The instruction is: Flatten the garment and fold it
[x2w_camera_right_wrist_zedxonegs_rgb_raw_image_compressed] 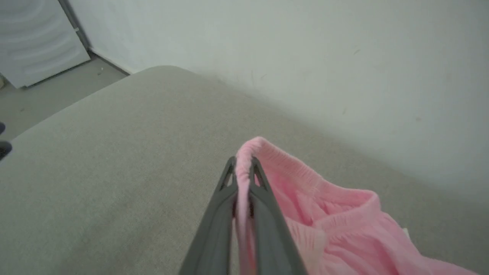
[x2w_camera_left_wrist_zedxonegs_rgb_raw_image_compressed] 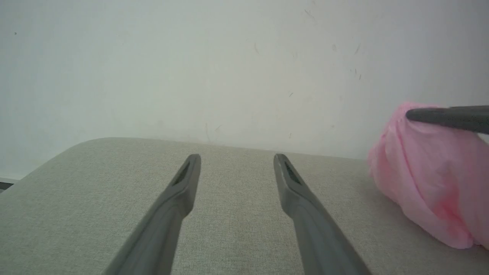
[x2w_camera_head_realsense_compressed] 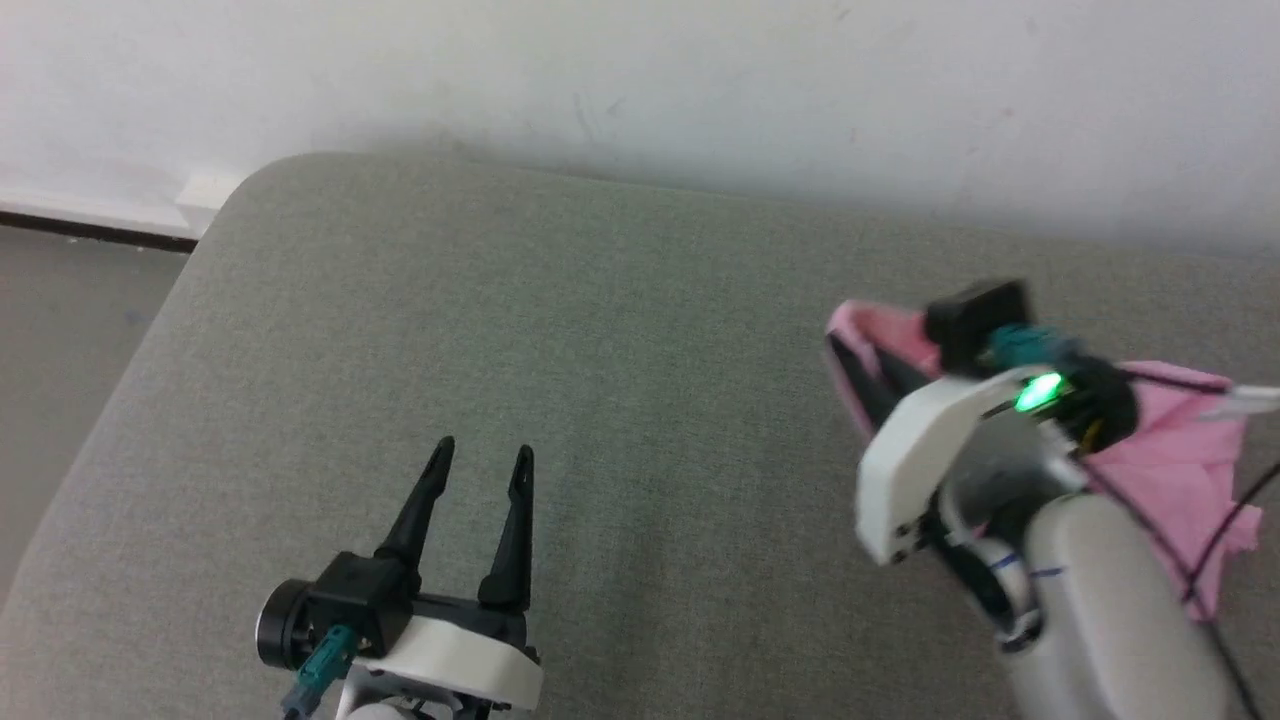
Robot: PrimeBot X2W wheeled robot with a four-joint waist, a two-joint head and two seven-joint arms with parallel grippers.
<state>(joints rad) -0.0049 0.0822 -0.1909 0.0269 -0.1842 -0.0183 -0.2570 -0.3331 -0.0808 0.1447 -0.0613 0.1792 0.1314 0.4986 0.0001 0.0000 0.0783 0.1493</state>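
The garment (x2w_camera_head_realsense_compressed: 1175, 465) is a bunched light-pink piece of thin fabric lying at the right of the grey cushion (x2w_camera_head_realsense_compressed: 620, 380). My right gripper (x2w_camera_head_realsense_compressed: 838, 335) is shut on its gathered waistband and holds that edge lifted off the cushion. In the right wrist view the fingers (x2w_camera_right_wrist_zedxonegs_rgb_raw_image_compressed: 223, 214) pinch the waistband, and the garment (x2w_camera_right_wrist_zedxonegs_rgb_raw_image_compressed: 336, 225) trails down to the right, with a small white label (x2w_camera_right_wrist_zedxonegs_rgb_raw_image_compressed: 405, 230) at its far edge. My left gripper (x2w_camera_head_realsense_compressed: 482, 450) hovers open and empty at the lower left, well apart from the garment. Its own view shows the left gripper (x2w_camera_left_wrist_zedxonegs_rgb_raw_image_compressed: 237, 158) over bare cushion and the garment (x2w_camera_left_wrist_zedxonegs_rgb_raw_image_compressed: 431, 179) at the right edge.
The cushion (x2w_camera_left_wrist_zedxonegs_rgb_raw_image_compressed: 76, 198) has a rounded far-left corner and meets a pale wall (x2w_camera_head_realsense_compressed: 700, 80) at the back. Grey floor (x2w_camera_head_realsense_compressed: 70, 320) drops away beyond the left edge. A white panel (x2w_camera_right_wrist_zedxonegs_rgb_raw_image_compressed: 34, 38) stands on the floor by the wall.
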